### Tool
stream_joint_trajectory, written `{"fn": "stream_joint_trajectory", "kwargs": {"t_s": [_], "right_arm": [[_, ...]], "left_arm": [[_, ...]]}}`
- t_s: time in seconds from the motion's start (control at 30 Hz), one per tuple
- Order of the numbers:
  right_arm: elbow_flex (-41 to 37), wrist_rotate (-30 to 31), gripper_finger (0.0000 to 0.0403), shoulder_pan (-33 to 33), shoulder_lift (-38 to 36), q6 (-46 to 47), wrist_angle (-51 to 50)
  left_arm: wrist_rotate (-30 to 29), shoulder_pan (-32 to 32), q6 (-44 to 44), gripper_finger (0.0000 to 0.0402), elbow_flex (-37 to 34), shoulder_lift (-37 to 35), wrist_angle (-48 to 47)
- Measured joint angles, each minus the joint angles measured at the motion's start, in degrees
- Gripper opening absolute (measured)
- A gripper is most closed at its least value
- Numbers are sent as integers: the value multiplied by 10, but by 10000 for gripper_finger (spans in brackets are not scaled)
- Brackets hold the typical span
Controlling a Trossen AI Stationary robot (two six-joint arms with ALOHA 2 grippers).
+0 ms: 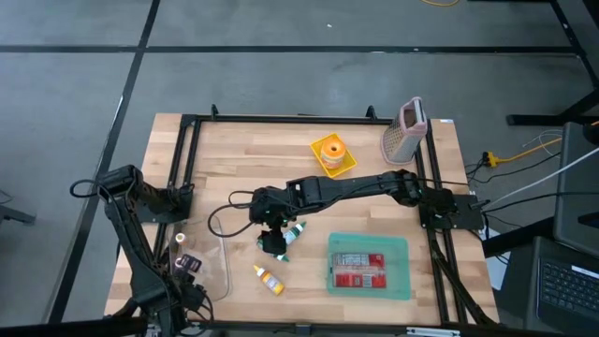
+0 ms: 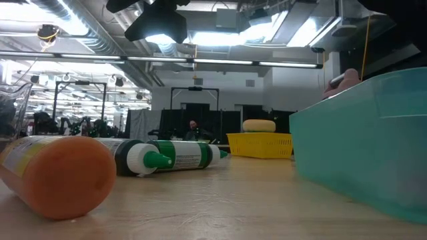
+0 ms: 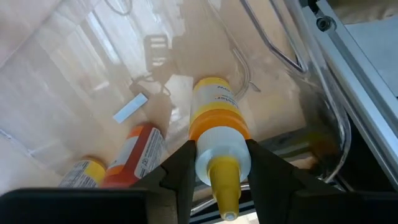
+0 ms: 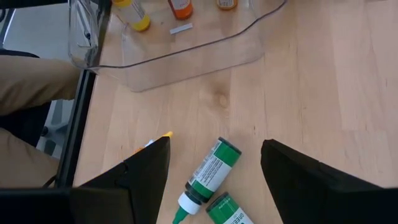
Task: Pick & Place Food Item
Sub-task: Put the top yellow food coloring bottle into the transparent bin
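At the tabletop's (image 1: 243, 154) left edge the left pincer (image 3: 217, 171) is closed about halfway on a yellow squeeze bottle (image 3: 216, 127), its dark fingers (image 3: 177, 171) pressed against both sides of the white shoulder; the bottle's long axis runs straight out between the fingers, with the yellow nozzle pointing back toward the wrist camera. It hangs inside a clear plastic bin (image 1: 211, 257), over an orange-red bottle (image 3: 134, 152) and another yellow-capped bottle (image 3: 81, 171) standing on the bin floor beside a small white strip (image 3: 130, 107). Just beside the bin's right wall, near the front edge, a small yellow bottle (image 1: 270, 279) lies slantwise on bare wood. Further right the right pincer (image 4: 214, 168) hovers over the middle of the tabletop, spread wide and holding nothing, above two green-labelled bottles (image 4: 208, 171) lying close together; the fuller-seen one points its green tip toward the wrist camera. Bare wood separates these from the bin. To their right sits a teal tray (image 1: 368, 267) holding a red packet, and behind it a yellow basket (image 1: 333, 154) and a box grater (image 1: 405, 131) stand near the far right corner.
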Motion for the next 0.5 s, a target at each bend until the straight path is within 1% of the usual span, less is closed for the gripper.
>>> {"fn": "stream_joint_trajectory", "kwargs": {"t_s": [0.07,0.27,0.37,0.5], "right_arm": [[0,0,247,0,0,0,0],[0,-3,247,0,0,0,0],[0,-9,247,0,0,0,0],[0,-9,247,0,0,0,0]], "left_arm": [[0,0,-3,129,0,0,0],[1,0,-11,190,-1,1,1],[1,0,-13,205,-1,-1,1],[2,0,-23,212,-1,-14,6]]}}
